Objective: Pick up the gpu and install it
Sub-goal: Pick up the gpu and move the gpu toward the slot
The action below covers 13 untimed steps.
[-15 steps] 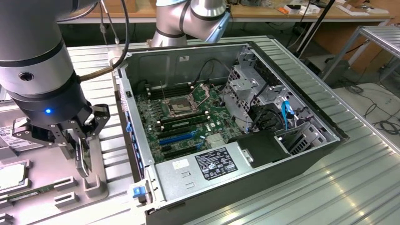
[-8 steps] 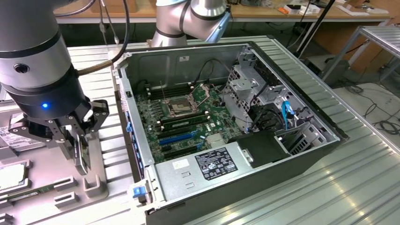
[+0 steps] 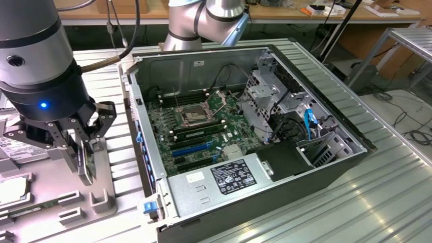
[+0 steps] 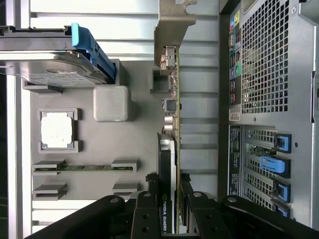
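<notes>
**Gripper clamped on the gpu, which stood on edge over the grey tray.**
The jaws were closed on the card's dark cooler end, with the silvery bracket pointing away from the tool. I judge the card should be kept vertical and must not slip. On one side of the tool lay the hard drive and memory stick. On the other side stood the computer case, its wall between the card and the slots.

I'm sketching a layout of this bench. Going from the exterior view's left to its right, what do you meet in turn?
End effector gripping the gpu → motherboard inside the open computer case → drive cage → blue cable.
</notes>
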Each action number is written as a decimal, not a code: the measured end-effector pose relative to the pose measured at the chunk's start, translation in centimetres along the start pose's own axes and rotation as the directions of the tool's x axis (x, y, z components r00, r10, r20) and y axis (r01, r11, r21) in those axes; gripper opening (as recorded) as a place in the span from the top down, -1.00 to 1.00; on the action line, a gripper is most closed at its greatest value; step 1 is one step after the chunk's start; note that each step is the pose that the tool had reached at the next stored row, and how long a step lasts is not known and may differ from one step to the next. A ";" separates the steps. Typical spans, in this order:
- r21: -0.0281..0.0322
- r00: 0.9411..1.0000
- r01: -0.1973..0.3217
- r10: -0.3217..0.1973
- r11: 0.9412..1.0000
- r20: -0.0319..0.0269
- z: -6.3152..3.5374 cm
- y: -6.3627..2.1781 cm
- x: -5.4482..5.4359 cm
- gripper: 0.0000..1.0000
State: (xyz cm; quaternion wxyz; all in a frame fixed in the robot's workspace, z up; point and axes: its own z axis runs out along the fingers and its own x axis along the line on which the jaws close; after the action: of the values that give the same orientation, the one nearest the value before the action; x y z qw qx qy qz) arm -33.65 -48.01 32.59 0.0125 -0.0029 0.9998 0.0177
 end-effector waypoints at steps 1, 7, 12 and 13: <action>0.000 1.000 0.000 0.000 1.000 0.000 -0.13 0.00 0.0 0.47; 0.000 1.000 0.000 0.000 1.000 0.000 -1.37 0.05 0.0 0.47; 0.000 1.000 0.000 0.000 1.000 0.000 -1.89 0.07 0.0 0.47; 0.000 1.000 0.000 0.000 1.000 0.000 -1.89 0.06 -0.1 0.47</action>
State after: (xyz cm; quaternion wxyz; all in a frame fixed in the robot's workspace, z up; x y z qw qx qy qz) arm -33.65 -48.02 34.48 0.0126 -0.0029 0.9998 0.0177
